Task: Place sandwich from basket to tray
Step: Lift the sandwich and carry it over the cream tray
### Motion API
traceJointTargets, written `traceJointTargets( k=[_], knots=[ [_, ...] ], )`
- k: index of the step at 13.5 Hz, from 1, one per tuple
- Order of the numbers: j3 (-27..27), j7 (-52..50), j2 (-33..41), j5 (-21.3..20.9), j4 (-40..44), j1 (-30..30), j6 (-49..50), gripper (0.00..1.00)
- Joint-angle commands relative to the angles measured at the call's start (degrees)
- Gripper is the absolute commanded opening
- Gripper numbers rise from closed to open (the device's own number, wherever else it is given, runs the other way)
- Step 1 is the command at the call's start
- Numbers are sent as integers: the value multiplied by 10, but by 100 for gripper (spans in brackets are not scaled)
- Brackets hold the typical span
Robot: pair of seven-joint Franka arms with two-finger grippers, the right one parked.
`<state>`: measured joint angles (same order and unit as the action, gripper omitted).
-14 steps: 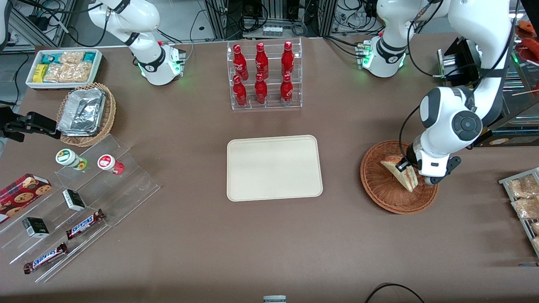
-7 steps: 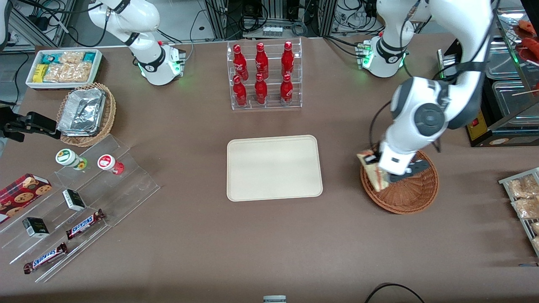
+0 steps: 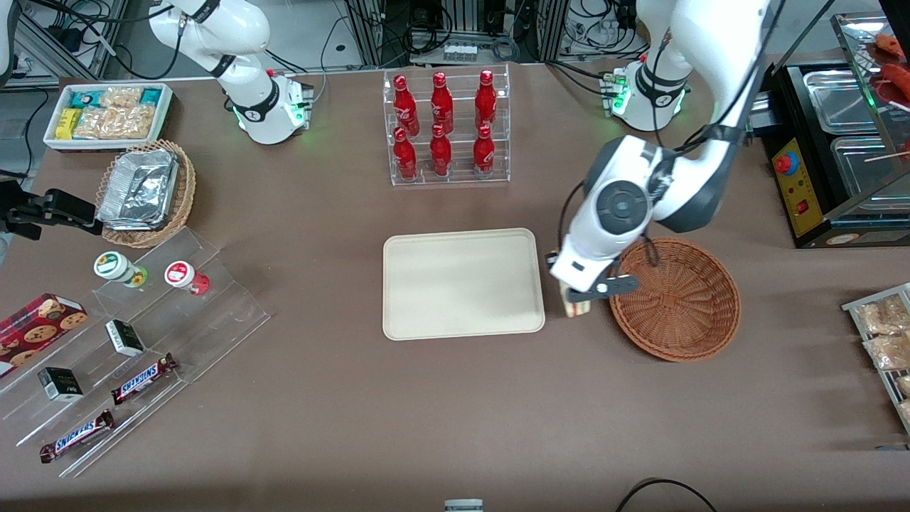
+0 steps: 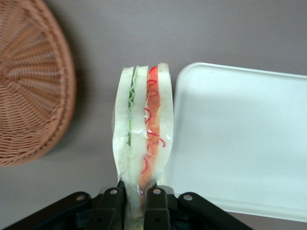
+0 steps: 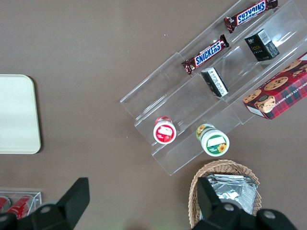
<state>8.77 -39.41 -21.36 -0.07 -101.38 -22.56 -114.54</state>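
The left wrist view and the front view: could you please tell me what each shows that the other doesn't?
Only the left wrist view shows the gripper fingers shut on the wrapped triangular white-bread sandwich, with its green and red filling. Of the two, only the front view shows the acrylic rack of red bottles. Both show the round reddish-brown wicker basket and flat cream rectangular tray.

The working arm [image 3: 682, 107] is showing glossy white shells with dark grey joint caps, a black cable trailing alongside, and green lights glowing at its base; its hand [image 3: 577, 290] is wearing black fingers [image 4: 156, 211].
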Motion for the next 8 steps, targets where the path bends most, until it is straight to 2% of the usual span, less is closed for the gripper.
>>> traceJointTargets(
  k=[1,8],
  knots=[
    [-7,-6,-60,-7,76,-41,23,0],
    [-9,-77,-182,-7,220,-107,23,0]
  ],
)
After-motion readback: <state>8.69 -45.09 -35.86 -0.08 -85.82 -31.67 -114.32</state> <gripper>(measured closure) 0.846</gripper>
